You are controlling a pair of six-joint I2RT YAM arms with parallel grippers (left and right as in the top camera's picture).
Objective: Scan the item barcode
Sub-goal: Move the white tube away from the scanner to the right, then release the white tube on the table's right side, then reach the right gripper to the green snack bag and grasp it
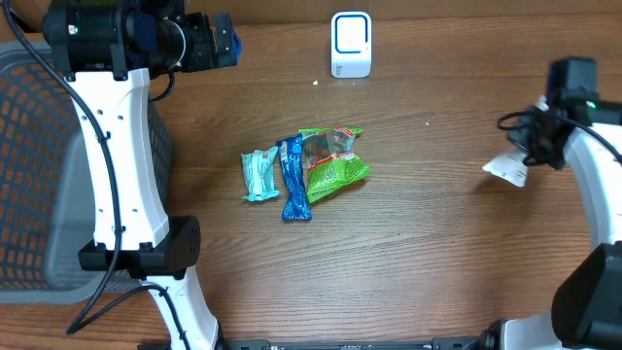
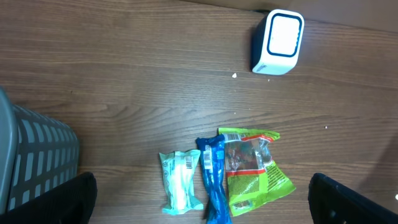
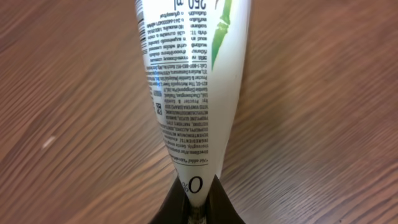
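Overhead view: the right fingers point(image 1: 536, 148) pinch a white tube point(image 1: 507, 169) at the right side of the wooden counter point(image 1: 428, 243), and the tube's free end points left, toward the middle. The white scanner point(image 1: 351, 44) stands at the far edge of the counter, well apart from the tube. In the centre lie three packets side by side: a teal packet point(image 1: 259, 175), a blue packet point(image 1: 294, 181) just beside it, and a green packet point(image 1: 333, 165) that the blue one partly overlaps. A grey mesh basket point(image 1: 39, 175) sits at the left edge. The left fingers point(image 1: 224, 46) hang over the far left of the counter, holding nothing.

Left wrist view: the left fingers point(image 2: 56, 202) are spread wide, one dark tip in each lower corner, with bare air between them. Below them lie the teal packet point(image 2: 180, 186), the blue packet point(image 2: 213, 180) and the green packet point(image 2: 252, 174). The scanner point(image 2: 280, 40) is at upper right and a corner of the basket point(image 2: 37, 155) at left.

Right wrist view: the right fingers point(image 3: 166, 210) are pressed together on the flat end of the white tube point(image 3: 193, 81). The tube widens away from them above the counter point(image 3: 323, 124), and its face carries small print and a green leaf mark. The print is too fine to read.
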